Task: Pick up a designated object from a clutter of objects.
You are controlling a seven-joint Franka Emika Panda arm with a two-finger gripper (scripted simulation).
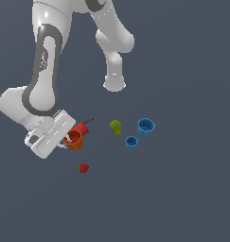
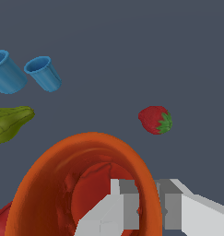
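Wrist view shows the claw [image 2: 148, 209] with one finger inside the orange cup [image 2: 62, 184] and one outside, clamped on its rim wall. In the exterior view the cup [image 1: 74, 140] sits at the claw [image 1: 66, 140], touching the red tool [image 1: 82, 128]. The grasp looks made; next comes a straight lift, clear of the strawberry [image 1: 83, 168], the green lump [image 1: 116, 127] and the blue cups [image 1: 145, 127].

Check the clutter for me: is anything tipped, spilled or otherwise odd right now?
Nothing is spilled or broken. The orange cup looks upright, its mouth facing the wrist camera, with the claw straddling its rim. The red tool lies on its side touching that cup. Both blue cups appear upright.
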